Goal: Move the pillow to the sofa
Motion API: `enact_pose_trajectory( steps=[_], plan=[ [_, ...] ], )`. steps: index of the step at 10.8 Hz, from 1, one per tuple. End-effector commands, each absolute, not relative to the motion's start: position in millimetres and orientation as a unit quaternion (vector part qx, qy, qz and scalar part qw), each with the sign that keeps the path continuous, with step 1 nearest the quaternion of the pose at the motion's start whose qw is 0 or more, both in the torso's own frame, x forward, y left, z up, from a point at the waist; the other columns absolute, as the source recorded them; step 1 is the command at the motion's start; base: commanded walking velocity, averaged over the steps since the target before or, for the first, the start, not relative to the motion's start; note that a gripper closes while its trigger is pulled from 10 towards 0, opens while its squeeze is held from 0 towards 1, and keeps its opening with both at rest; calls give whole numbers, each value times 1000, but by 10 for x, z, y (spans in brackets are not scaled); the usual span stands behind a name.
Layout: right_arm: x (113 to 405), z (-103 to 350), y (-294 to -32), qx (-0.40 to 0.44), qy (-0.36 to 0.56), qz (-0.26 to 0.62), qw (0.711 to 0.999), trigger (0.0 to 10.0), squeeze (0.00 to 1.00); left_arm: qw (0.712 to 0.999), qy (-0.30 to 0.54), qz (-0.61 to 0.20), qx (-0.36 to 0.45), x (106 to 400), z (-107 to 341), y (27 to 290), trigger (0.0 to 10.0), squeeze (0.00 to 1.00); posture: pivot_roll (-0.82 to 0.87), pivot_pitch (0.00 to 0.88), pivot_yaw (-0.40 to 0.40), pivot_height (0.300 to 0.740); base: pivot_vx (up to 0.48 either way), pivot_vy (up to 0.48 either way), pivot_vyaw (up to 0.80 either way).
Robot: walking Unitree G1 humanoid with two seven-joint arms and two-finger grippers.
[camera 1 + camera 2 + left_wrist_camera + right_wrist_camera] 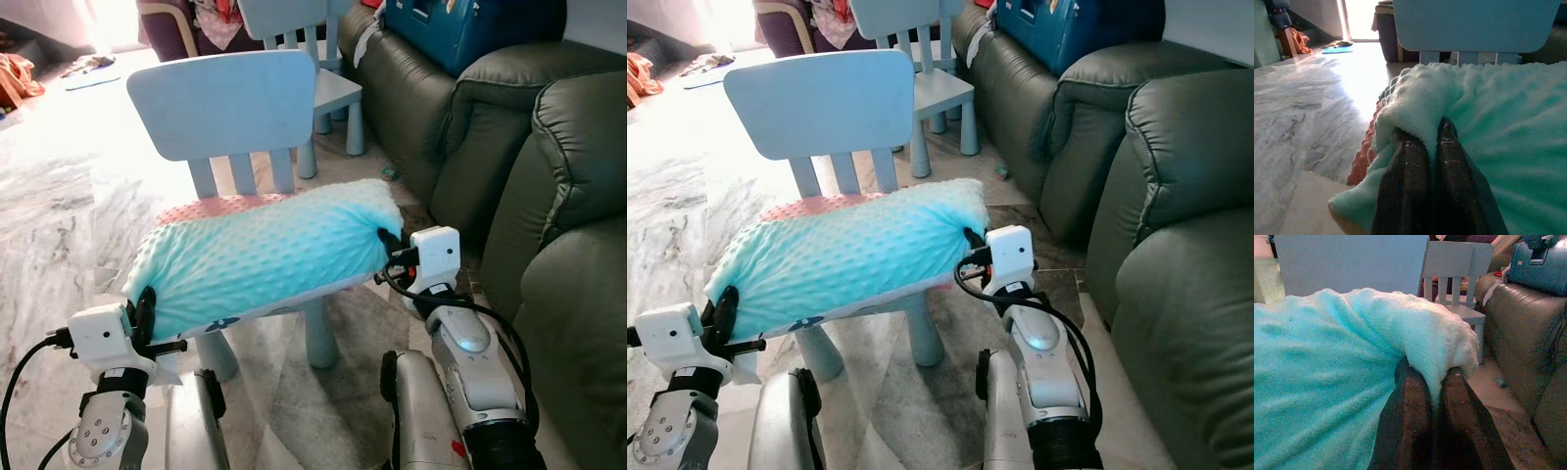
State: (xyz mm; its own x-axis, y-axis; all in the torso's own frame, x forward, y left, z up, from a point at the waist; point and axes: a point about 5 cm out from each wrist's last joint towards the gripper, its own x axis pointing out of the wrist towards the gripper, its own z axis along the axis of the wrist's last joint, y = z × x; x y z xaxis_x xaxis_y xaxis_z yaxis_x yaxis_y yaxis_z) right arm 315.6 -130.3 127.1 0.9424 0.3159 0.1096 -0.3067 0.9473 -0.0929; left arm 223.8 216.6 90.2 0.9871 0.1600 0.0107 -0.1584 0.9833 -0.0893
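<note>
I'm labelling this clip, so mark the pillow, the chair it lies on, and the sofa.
pillow (265, 257), left eye view, middle of its turquoise dotted top.
chair (220, 103), left eye view, centre of the pale blue backrest.
sofa (578, 186), left eye view, nearest dark green back cushion.

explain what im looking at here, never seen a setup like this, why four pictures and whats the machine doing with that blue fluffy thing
This is a humanoid robot with two silver arms, each ending in a pincer of two long black fingers. The two wide pictures come from a stereo camera in its head, looking down and forward. The other two come from small cameras on its wrists, each looking along that arm's own fingers.

A turquoise pillow lies across the seat of a small light blue chair, with something pink under it. The left pincer is shut on one end of the pillow and the right pincer is shut on the other end; the wrist pictures show the fabric pinched between the fingers.

The dark green sofa, where the pillow should go, stands on the robot's right. A second chair stands farther back.
</note>
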Motion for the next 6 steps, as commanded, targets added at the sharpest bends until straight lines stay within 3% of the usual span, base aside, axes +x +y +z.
enact_pose_trajectory(
  steps=[1, 6],
  plan=[
    [3155, 1352, -1288, -33, -76, 155, 984, 10000, 0, 996, -16, 83, -41, 2247, 953, 2215, 10000, 0, -136, 0, 81, 432, 0, 0, 0],
    [3161, 1366, -1285, -28, -73, 163, 984, 10000, 0, 996, -12, 81, -45, 2259, 931, 2190, 10000, 0, -139, 0, 75, 432, 0, 0, 0]
  ],
)
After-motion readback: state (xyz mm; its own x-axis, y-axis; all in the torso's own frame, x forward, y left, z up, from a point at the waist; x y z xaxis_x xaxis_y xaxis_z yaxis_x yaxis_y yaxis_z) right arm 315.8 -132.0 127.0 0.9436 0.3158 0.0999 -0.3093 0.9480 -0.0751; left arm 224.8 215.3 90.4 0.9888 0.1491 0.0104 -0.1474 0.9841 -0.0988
